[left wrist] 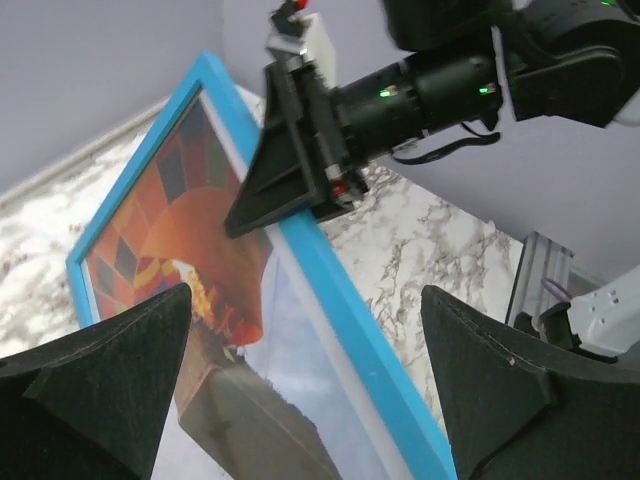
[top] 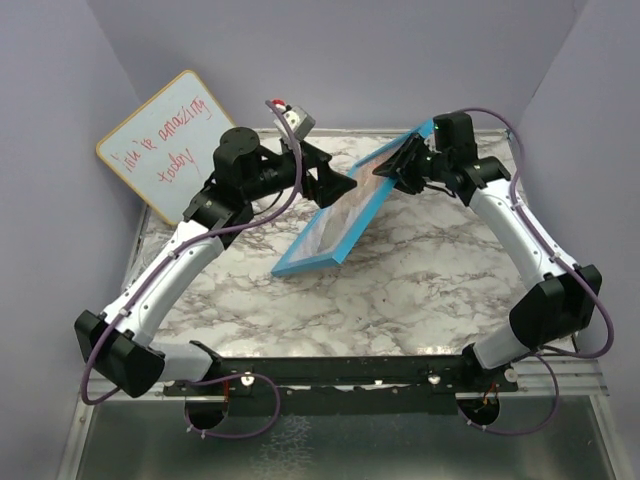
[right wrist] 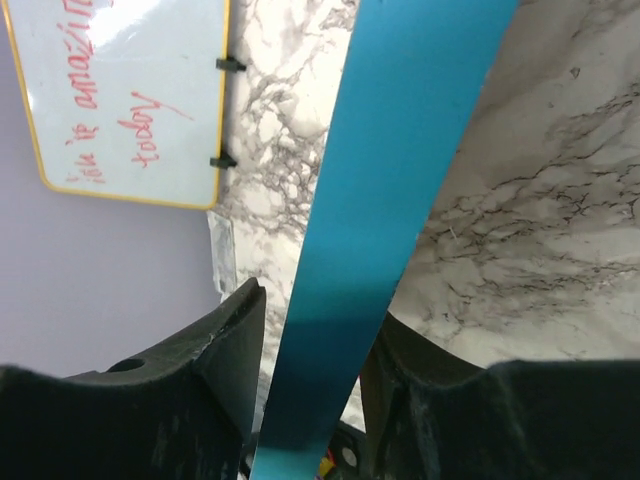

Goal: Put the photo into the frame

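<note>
From the top external view, the frame [top: 305,268] stands tilted at the middle of the marble table [top: 420,280]. Its low corner rests on the tabletop toward 7 o'clock and its high corner is raised toward 1 o'clock. The photo [top: 345,205] lies inside it, facing up and to the left. The right gripper [top: 405,165] is clamped on the frame's raised end. The left gripper [top: 345,185] sits just beside the frame's left edge with its jaws spread and nothing in them. A whiteboard [top: 165,145] with red handwriting leans against the wall at 10 o'clock.

In the left wrist view, the left gripper [left wrist: 305,300] is wide apart, with its fingers [left wrist: 110,380] at 7 and 5 o'clock and clear of the frame. The bright blue frame [left wrist: 350,310] runs from 11 o'clock down to 5 o'clock. The photo [left wrist: 170,230] fills it, showing the orange, red and blue balloon above its brown basket. The right gripper [left wrist: 260,205] reaches in from 1 o'clock, one black finger pressed on the frame's front near its far edge. The marble table [left wrist: 420,260] shows behind.

In the right wrist view, the right gripper [right wrist: 315,340] pinches the frame [right wrist: 400,130] edge-on, and the blue strip rises between both fingers [right wrist: 235,350] from 6 toward 1 o'clock. The whiteboard [right wrist: 130,90] is at 10 o'clock and the table [right wrist: 540,200] at 3 o'clock.
</note>
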